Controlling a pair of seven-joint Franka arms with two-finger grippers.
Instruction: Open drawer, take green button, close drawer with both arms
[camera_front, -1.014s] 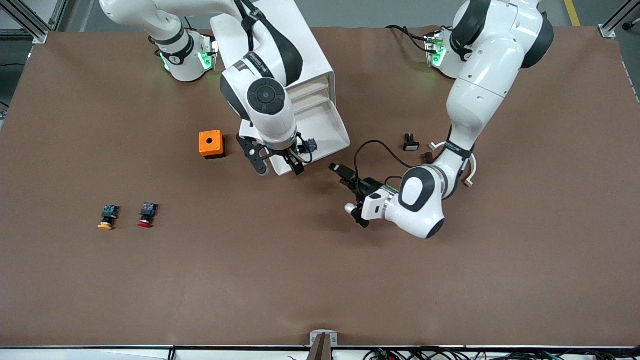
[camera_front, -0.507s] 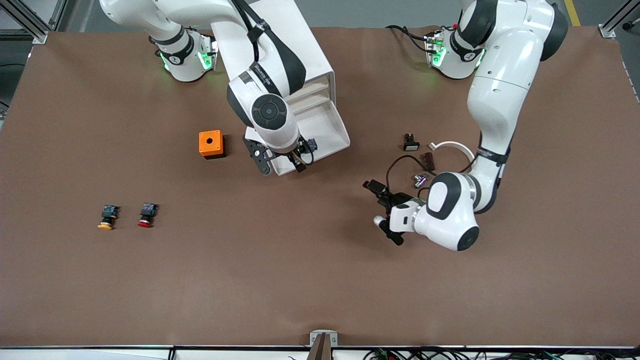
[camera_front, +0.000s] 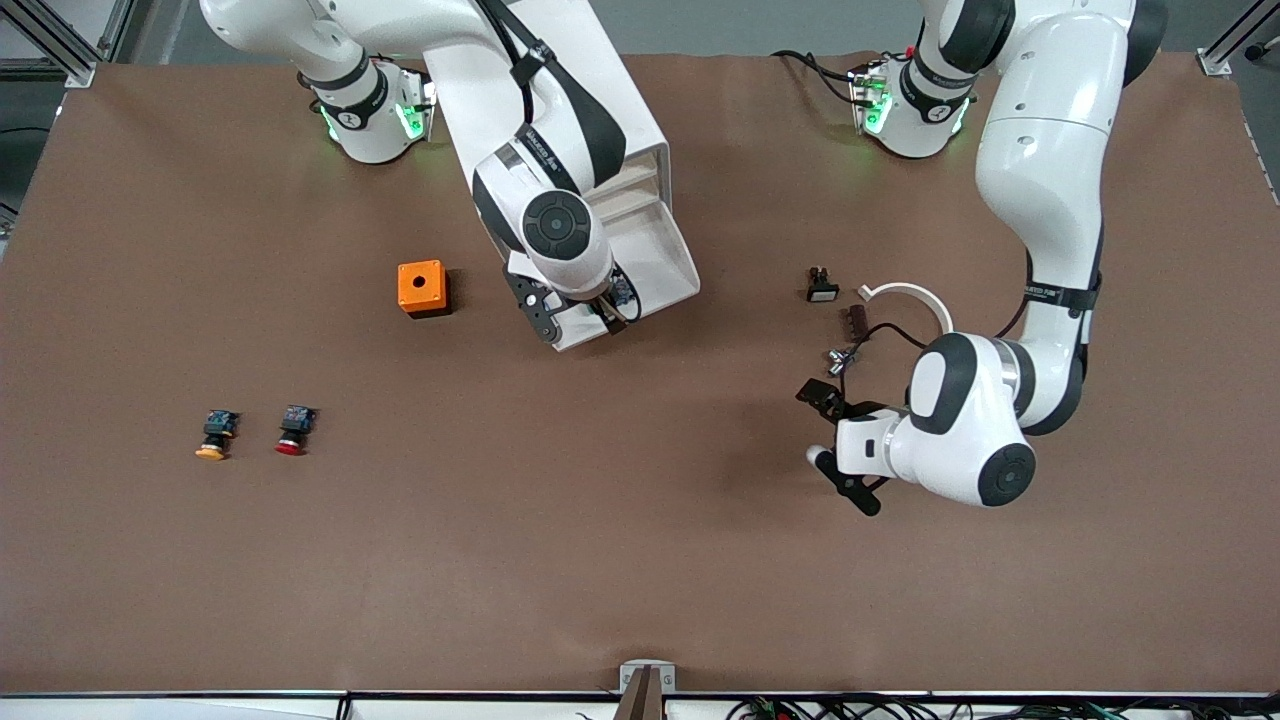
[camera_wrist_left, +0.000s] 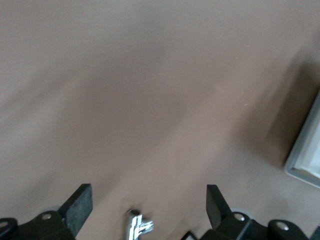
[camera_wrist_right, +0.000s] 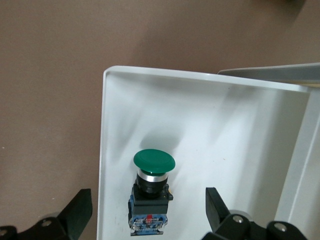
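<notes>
At upper centre of the front view, the right gripper (camera_front: 578, 322) hangs wide open and empty over the pulled-out drawer (camera_wrist_right: 210, 130), the green-capped button (camera_wrist_right: 151, 192) lying lengthwise between its fingers; the left gripper (camera_front: 835, 440), open, is moving rightward at lower right.

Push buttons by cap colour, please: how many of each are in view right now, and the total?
Green cap: 1, the green button lying in the open drawer, with the open right gripper over it.
Red cap: 1, the red button on the table.
Yellow-orange cap: 1, the yellow-orange button beside the red one.
Total: 3
</notes>
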